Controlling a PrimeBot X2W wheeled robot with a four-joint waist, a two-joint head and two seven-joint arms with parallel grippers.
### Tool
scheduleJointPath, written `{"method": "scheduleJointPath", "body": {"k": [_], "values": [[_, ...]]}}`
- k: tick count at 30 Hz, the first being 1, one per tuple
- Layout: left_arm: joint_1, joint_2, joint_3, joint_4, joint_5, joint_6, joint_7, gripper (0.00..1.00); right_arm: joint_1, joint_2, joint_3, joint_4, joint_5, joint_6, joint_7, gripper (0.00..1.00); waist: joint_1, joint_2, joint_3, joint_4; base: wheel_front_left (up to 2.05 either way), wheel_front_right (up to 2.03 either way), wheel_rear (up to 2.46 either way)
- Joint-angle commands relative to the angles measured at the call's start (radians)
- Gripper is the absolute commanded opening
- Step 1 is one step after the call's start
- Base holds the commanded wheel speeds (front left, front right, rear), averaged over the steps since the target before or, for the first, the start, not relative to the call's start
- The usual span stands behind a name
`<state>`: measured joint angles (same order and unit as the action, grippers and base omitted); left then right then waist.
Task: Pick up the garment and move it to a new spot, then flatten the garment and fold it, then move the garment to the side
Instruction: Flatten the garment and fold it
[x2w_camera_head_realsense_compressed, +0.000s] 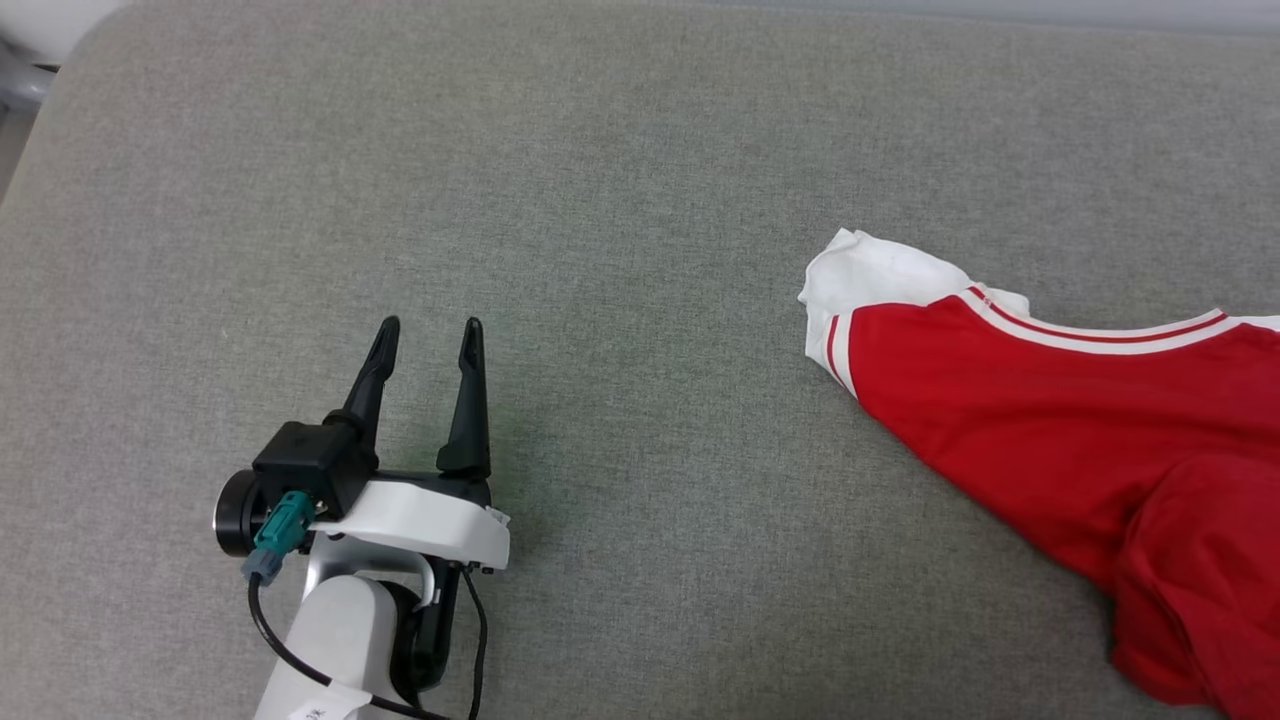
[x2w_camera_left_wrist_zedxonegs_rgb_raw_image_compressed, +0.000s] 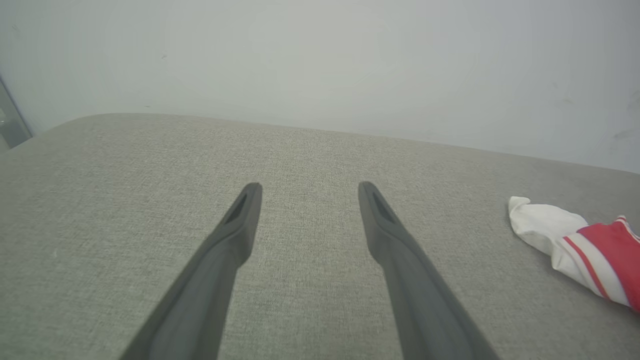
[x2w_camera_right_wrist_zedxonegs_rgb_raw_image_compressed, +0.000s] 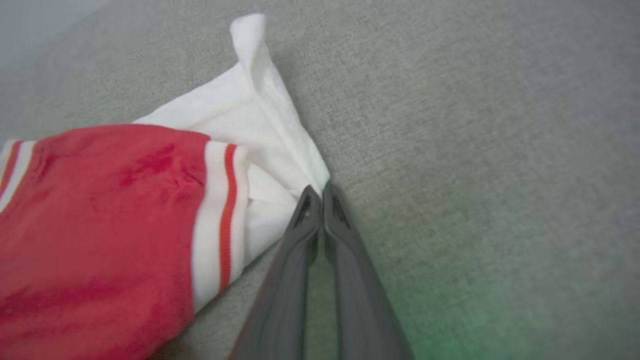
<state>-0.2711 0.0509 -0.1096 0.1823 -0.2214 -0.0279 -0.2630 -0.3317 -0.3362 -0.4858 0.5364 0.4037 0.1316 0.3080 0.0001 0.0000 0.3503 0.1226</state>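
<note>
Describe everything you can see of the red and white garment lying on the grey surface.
The garment is a red shirt of thin, soft-looking fabric with white sleeves and red-and-white striped trim. It lies wrinkled on the grey cloth surface, at the robot's right, partly cut off by the head view's edge. One white sleeve lies loose, pointing left. The closed right tool meets a white sleeve's edge, seemingly pinching it.

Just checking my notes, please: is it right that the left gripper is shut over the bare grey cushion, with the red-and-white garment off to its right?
Not quite: the left gripper is open, fingers spread apart, as the left wrist view shows. It is over the bare grey cushion, garment to its right.
</note>
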Motion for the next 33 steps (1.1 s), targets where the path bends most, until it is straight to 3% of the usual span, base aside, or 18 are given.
{"method": "scheduleJointPath", "body": {"k": [1, 6, 15, 24, 33], "values": [[0.003, -0.001, 0.009, 0.004, 0.008, -0.004, -0.002, 1.00, 0.013, 0.025, 0.002, 0.027, -0.003, -0.002, -0.026, 1.00, -0.0001, 0.0000, -0.010, -0.005, 0.00, 0.00, 0.00], [0.019, -0.001, 0.020, 0.016, 0.010, -0.005, -0.002, 1.00, 0.010, 0.035, -0.015, -0.024, -0.043, -0.001, -0.187, 1.00, -0.0001, 0.0000, -0.051, -0.011, 0.00, 0.00, 0.00], [0.060, -0.001, 0.042, 0.041, 0.018, -0.010, -0.002, 1.00, 0.088, 0.140, 0.058, -0.245, -0.198, -0.001, -0.372, 1.00, -0.0001, 0.0000, -0.139, -0.031, 0.00, 0.00, 0.00], [0.086, 0.009, 0.064, 0.071, 0.030, -0.017, -0.002, 1.00, 0.271, 0.257, 0.224, -0.532, -0.261, -0.001, -0.350, 1.00, -0.0001, 0.0000, -0.204, -0.055, 0.00, 0.00, 0.00], [0.000, 0.029, 0.021, 0.131, 0.024, -0.052, 0.070, 1.00, 0.406, 0.286, 0.338, -0.719, -0.253, -0.001, -0.291, 1.00, -0.0001, 0.0000, -0.205, -0.112, 0.00, 0.00, 0.00]]}}
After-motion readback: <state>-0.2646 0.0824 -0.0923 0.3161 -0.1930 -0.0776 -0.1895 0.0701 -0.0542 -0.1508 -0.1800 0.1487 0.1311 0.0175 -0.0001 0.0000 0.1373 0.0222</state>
